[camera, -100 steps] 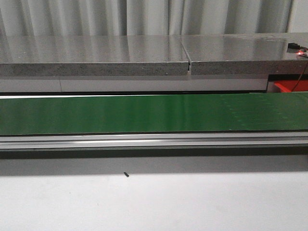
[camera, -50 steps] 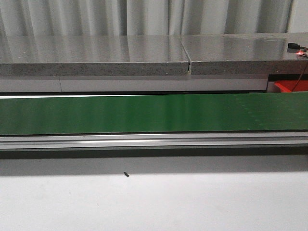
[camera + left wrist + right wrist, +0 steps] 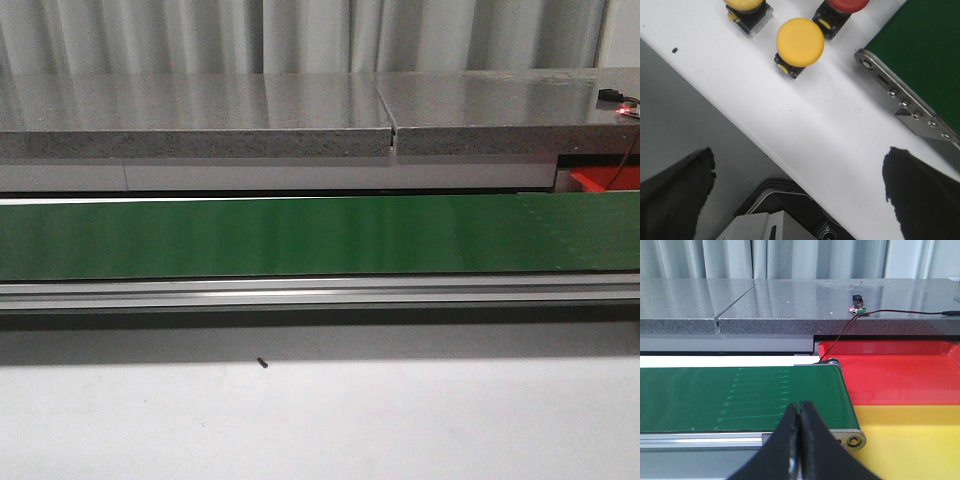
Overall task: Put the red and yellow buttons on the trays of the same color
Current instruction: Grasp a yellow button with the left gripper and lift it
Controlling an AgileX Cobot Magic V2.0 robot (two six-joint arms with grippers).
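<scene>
The left gripper (image 3: 800, 190) is spread wide, its two dark fingertips (image 3: 675, 195) far apart at either side and nothing between them but the white tabletop (image 3: 805, 135) below. Beyond it on that surface stand three push buttons on small black bases: a yellow round-capped button (image 3: 746, 6) cut by the frame edge, a second yellow round-capped button (image 3: 800, 42) fully in view, and a red round-capped button (image 3: 846, 5), which sits just beside the metal end of the green conveyor belt (image 3: 925, 55).

The right gripper (image 3: 799, 440) is clenched, its black fingers (image 3: 787, 440) pressed together on nothing, hovering over the green belt's other end. Just past that end lie the red plastic tray (image 3: 900, 372) and, nearer, the yellow plastic tray (image 3: 910, 435), touching each other.
</scene>
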